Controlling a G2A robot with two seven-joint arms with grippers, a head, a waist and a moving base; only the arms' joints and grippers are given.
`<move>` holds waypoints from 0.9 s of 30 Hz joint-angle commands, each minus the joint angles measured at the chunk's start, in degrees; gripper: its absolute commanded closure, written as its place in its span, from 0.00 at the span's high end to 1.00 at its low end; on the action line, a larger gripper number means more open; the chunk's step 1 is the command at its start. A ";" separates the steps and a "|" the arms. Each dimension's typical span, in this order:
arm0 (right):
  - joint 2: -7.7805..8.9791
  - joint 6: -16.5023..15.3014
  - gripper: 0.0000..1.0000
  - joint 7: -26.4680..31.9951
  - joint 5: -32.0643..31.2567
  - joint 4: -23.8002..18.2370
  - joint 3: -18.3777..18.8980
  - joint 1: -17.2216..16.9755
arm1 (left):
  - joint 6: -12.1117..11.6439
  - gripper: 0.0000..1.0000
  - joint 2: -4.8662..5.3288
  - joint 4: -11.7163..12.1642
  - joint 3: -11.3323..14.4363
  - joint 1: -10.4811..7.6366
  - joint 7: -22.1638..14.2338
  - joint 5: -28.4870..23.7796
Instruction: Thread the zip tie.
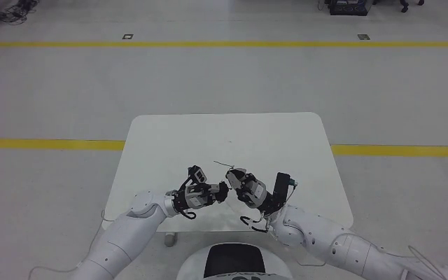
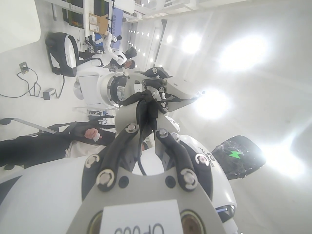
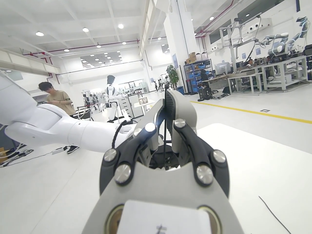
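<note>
1. Above the 6 o'clock half of the white desk [image 1: 280, 133], the left gripper [image 1: 221, 190] and the right gripper [image 1: 232, 184] meet tip to tip. The left one sits at 9 o'clock of the right.
2. The right gripper's fingers are clamped on the black zip tie [image 3: 165, 132], a thin strip running lengthwise between them and poking out past their tips.
3. The left gripper's fingers are pressed together. Dark material sits between them, but whether it is the tie cannot be told.
4. A thin black strand [image 3: 273, 213] lies flat on the desk near the right gripper.
</note>
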 commanded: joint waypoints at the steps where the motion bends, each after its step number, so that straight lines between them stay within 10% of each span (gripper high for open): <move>1: -0.01 0.00 0.00 0.07 0.07 0.04 0.01 -0.01 | -0.02 0.00 0.01 0.00 0.04 -0.03 -0.04 0.00; 27: -0.41 0.00 0.00 -0.13 0.52 0.74 -0.54 0.46 | -0.09 0.00 0.11 0.18 0.41 -0.21 -0.06 -0.24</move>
